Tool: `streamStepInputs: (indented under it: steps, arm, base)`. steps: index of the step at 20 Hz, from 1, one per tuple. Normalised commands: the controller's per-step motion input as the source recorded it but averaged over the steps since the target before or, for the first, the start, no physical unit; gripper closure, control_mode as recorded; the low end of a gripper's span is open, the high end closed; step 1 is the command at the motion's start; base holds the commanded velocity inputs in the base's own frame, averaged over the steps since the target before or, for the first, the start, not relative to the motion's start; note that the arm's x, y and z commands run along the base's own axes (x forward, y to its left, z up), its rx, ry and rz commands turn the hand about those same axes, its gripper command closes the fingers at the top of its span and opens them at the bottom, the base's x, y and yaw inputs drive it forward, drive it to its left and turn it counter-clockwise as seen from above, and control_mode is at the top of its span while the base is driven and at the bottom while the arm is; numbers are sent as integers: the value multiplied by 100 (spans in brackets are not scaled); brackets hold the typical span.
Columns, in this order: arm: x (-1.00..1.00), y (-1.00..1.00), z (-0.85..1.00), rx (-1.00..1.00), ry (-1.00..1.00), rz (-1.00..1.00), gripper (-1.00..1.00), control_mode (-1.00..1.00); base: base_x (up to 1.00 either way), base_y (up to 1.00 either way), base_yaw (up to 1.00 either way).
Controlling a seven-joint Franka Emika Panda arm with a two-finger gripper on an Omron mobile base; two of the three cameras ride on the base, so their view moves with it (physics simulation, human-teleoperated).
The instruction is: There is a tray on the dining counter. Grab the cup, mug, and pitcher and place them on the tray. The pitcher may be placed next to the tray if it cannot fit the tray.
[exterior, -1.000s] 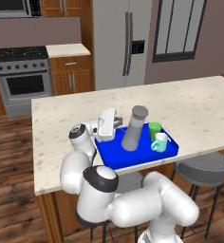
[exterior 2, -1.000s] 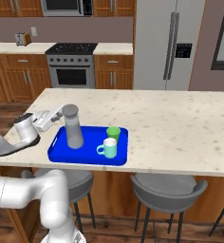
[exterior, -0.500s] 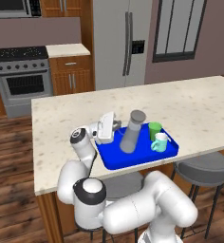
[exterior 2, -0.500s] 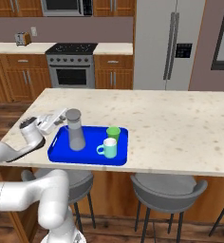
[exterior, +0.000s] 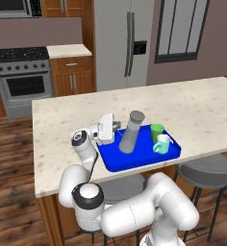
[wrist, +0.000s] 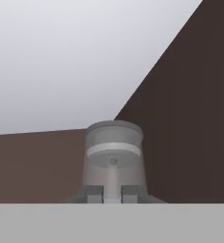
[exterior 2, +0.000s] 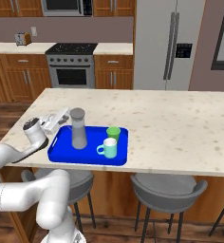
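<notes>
— While tilted over the blue tray, pitcher noted at the tray's left half; green cup and teal mug at the right half, just beside each other. Tray resting near the front edge of the dining counter.

— Gripper condition?

— Jaws nearly closed, just left of the pitcher near its top; contact or hold cannot be told.

— Risks?

— Probably a tall, slim vessel toppling onto cup and mug if nudged on withdrawal.

— Count?

— One pitcher, one cup, one mug, one tray.
</notes>
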Motion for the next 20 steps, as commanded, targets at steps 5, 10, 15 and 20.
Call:
streamStepInputs:
  steps: [5,10,15,20]
  arm:
    - [35,0,-30,0,4,8,100,-100]
    - [18,1,-48,0,8,7,100,-100]
    - [0,2,-43,0,6,7,-100,-100]
    - [-7,8,-30,1,0,8,-100,-100]
  base:
    - [0,0,0]
    - [0,0,0]
    - [0,0,0]
    - [0,0,0]
